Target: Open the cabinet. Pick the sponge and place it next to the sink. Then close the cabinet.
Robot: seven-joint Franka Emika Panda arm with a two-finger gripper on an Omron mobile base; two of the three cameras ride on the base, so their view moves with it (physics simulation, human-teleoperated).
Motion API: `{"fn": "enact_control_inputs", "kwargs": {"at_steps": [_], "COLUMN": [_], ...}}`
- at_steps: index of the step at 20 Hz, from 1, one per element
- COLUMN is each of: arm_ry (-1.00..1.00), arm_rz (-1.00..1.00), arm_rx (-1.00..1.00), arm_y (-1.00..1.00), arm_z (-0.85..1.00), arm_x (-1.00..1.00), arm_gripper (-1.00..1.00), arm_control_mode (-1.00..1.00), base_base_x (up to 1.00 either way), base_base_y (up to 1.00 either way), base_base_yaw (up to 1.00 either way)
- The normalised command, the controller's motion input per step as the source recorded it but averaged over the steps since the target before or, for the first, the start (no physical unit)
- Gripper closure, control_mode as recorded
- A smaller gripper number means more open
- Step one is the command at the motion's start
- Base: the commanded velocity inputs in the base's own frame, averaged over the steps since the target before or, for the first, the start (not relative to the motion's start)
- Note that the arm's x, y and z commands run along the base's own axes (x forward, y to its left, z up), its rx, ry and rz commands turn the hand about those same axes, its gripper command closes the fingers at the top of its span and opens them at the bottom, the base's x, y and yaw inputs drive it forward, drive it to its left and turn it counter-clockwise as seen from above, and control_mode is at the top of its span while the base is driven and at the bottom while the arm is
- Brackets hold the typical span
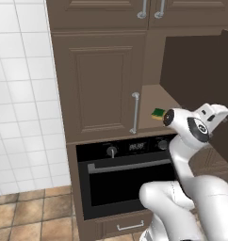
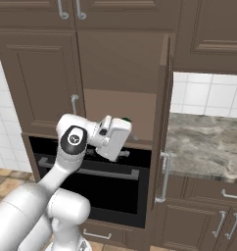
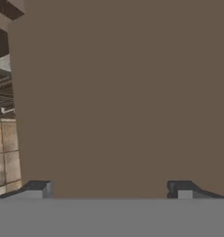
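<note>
Two dark fingertips (image 3: pixel 37 187) of our gripper (image 3: pixel 111 189) rise at the bottom of the hand view, set wide apart with nothing between them, so the jaws stand released and grasp nothing; ahead of them we see one flat brown panel, and we cannot tell which part of the cabinet it is. From the left base view we count two doors on the cabinet (image 1: pixel 99 84): the left door (image 1: pixel 94 87) is shut, with one long silver bar handle (image 1: pixel 134 113) along its right edge, and the right door (image 1: pixel 226 84) is swung out toward us. In the right base view the open door (image 2: pixel 164 112) stands edge-on, carrying its own long bar handle (image 2: pixel 163 177). Between the two doors lies one plain brown shelf (image 1: pixel 153 101), and on it rests one sponge (image 1: pixel 158 113), green on top with a yellow layer, near the shelf's front edge. Our white arm's wrist sits just beside that sponge in the left base view; in the right base view the hand covers most of it and we see only a dark green sliver (image 2: pixel 126 119). Below the shelf is one black oven (image 1: pixel 123 179) with one horizontal handle. To the right we see one grey marbled counter (image 2: pixel 208 142), and white tiles (image 1: pixel 19 94) cover the wall on the left.
</note>
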Motion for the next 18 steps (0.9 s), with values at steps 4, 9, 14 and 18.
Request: {"fn": "enact_control_inputs", "kwargs": {"at_steps": [4,9,14,18], "arm_ry": [-0.24,-0.16,-0.07,0.0], "arm_rz": [0.0,0.0,0.01,0.08], "arm_rx": [0.09,0.11,0.15,0.19], "arm_y": [0.7,0.4,0.26,0.28], "arm_z": [0.0,0.0,0.16,0.09], "arm_x": [-0.06,-0.03,0.0,-0.05], "arm_gripper": [-1.0,-1.0,-1.0,-1.0], "arm_control_mode": [-1.0,-1.0,-1.0,-1.0], "base_base_x": [0.0,0.0,0.0,0.0], "base_base_y": [0.0,0.0,0.0,0.0], "base_base_yaw": [0.0,0.0,0.0,0.0]}}
